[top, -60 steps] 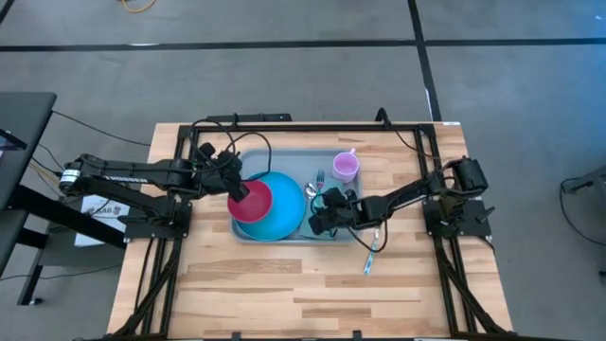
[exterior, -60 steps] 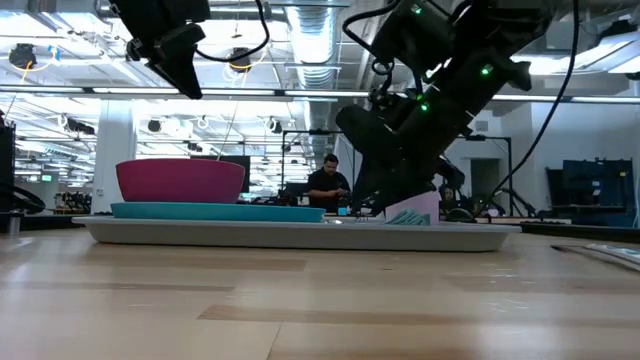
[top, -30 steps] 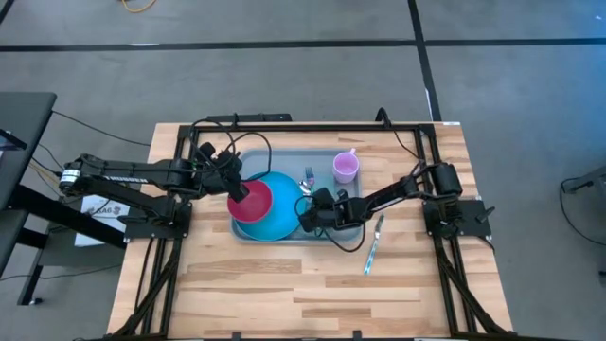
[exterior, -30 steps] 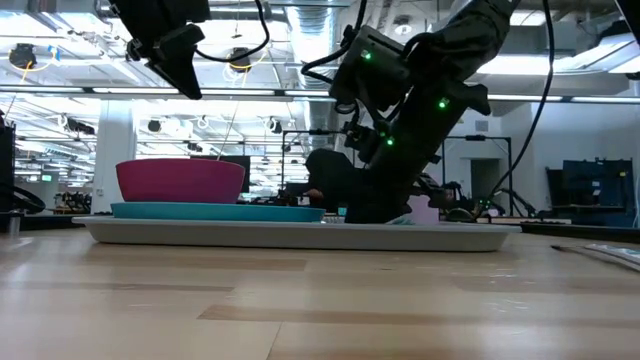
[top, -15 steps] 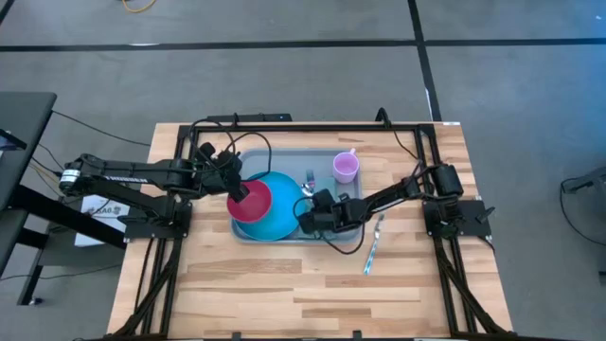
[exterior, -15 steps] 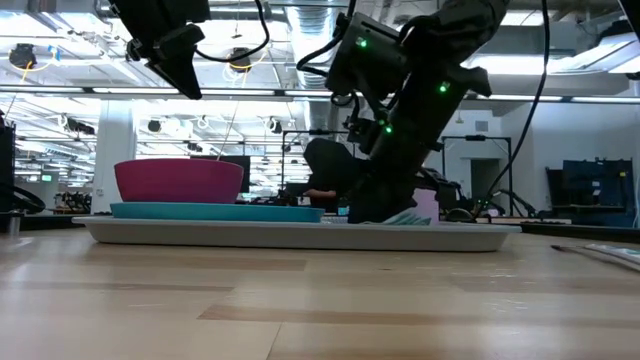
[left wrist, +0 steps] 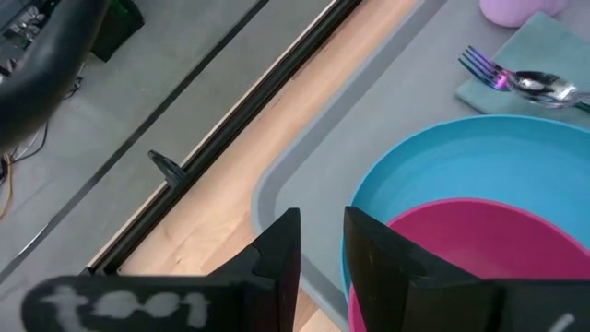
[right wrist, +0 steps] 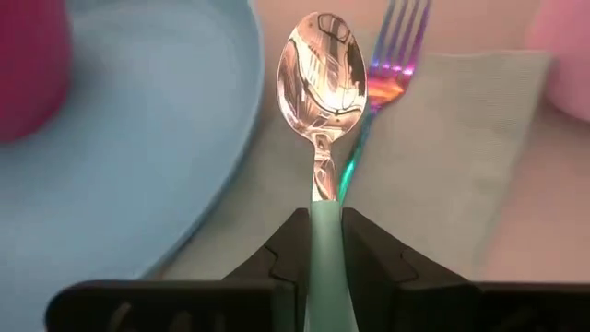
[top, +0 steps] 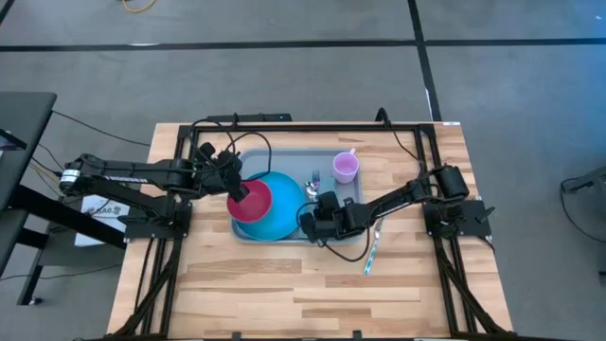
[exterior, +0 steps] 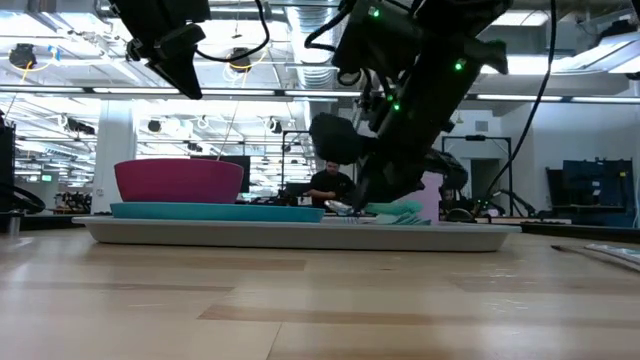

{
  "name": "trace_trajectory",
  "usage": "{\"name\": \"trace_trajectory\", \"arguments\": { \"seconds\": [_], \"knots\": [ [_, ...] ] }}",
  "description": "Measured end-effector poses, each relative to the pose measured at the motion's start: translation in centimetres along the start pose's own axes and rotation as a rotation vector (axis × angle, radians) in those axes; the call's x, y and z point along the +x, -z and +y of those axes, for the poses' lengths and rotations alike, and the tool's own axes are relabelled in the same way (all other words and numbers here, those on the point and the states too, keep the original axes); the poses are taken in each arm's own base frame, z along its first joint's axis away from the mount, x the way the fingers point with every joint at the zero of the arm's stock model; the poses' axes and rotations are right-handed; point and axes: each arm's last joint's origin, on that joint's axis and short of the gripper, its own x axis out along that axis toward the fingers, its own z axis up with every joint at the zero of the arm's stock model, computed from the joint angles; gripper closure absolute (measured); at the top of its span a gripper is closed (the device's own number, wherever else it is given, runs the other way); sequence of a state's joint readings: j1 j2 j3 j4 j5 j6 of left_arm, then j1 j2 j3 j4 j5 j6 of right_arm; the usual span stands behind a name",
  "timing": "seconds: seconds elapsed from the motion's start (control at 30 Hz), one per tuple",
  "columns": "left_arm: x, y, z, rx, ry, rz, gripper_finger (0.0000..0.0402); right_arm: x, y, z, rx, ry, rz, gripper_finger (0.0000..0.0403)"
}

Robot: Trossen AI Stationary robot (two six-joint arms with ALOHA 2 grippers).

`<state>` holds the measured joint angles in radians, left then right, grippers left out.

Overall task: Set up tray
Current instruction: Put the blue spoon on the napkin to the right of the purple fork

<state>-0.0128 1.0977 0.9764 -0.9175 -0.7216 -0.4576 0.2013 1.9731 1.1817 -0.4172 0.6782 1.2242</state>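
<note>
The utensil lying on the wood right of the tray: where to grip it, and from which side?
Grip the utensil near mid-length, straight down from above, closing across its narrow width: it lies flat on the table, long and thin, clear of the tray. The right end effector, over the tray, is shut on the spoon.
</note>
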Motion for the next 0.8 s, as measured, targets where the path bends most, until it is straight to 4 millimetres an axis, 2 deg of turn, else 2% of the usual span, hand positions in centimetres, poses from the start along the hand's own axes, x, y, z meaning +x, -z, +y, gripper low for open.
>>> {"name": "trace_trajectory", "arguments": {
  "seconds": [0.17, 0.33, 0.63, 0.8],
  "knots": [
    [0.0, 0.0, 0.0, -0.003, 0.003, -0.001, 0.0325, -1.1, -0.7, -0.9, 0.052, 0.065, -0.028, 0.0367],
    [0.0, -0.2, -0.1, -0.014, 0.010, -0.013, 0.0325, -1.7, -0.8, -1.5, 0.141, 0.107, -0.062, 0.0353],
    [0.0, -0.6, -0.3, -0.051, 0.032, -0.049, 0.0325, 0.6, -0.2, -1.2, 0.233, 0.107, -0.097, 0.0361],
    [0.0, -0.6, -0.3, -0.052, 0.032, -0.050, 0.0325, 1.5, 0.0, -1.2, 0.250, 0.113, -0.095, 0.0346]
  ]
}}
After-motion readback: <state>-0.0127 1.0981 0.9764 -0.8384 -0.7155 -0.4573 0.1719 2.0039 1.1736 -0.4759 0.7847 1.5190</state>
